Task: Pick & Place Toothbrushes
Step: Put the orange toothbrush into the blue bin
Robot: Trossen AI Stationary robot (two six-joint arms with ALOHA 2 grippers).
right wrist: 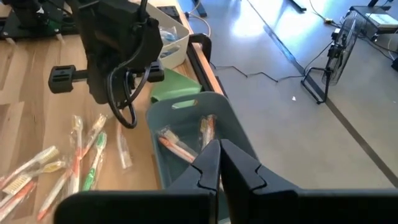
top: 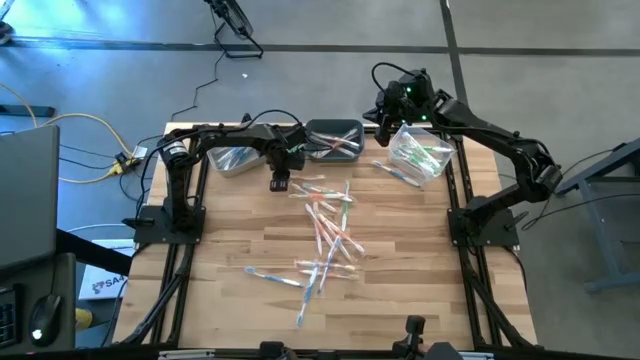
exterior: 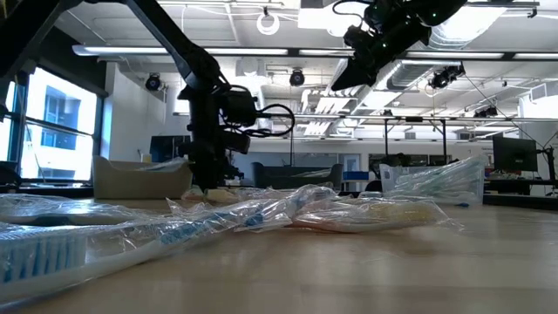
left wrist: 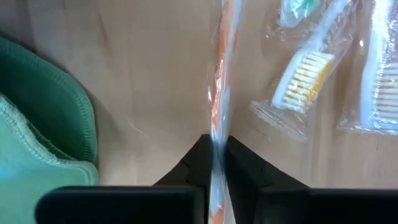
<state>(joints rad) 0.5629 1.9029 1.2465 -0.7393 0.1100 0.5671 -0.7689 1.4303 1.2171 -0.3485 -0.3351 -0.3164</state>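
Left tool is pinching an orange-handled toothbrush in crinkled clear wrap between its two dark, wedge-shaped fingers, down at the far edge of the pale, planked wooden desk. Right tool is hanging high over the far right of the desk with its fingers pressed together and nothing between them, above a grey-blue plastic bin that is holding a few wrapped brushes. Loose toothbrushes are lying scattered across the middle of the desk, thin and see-through in glossy sleeves, with orange, green and blue parts; one beside the gripped brush is showing yellow-and-white bristles. A soft green cloth with a stitched, rounded hem is lying just beside the left tool. Another heap of wrapped brushes is sitting at the far right. No writing is readable on the wrappers.
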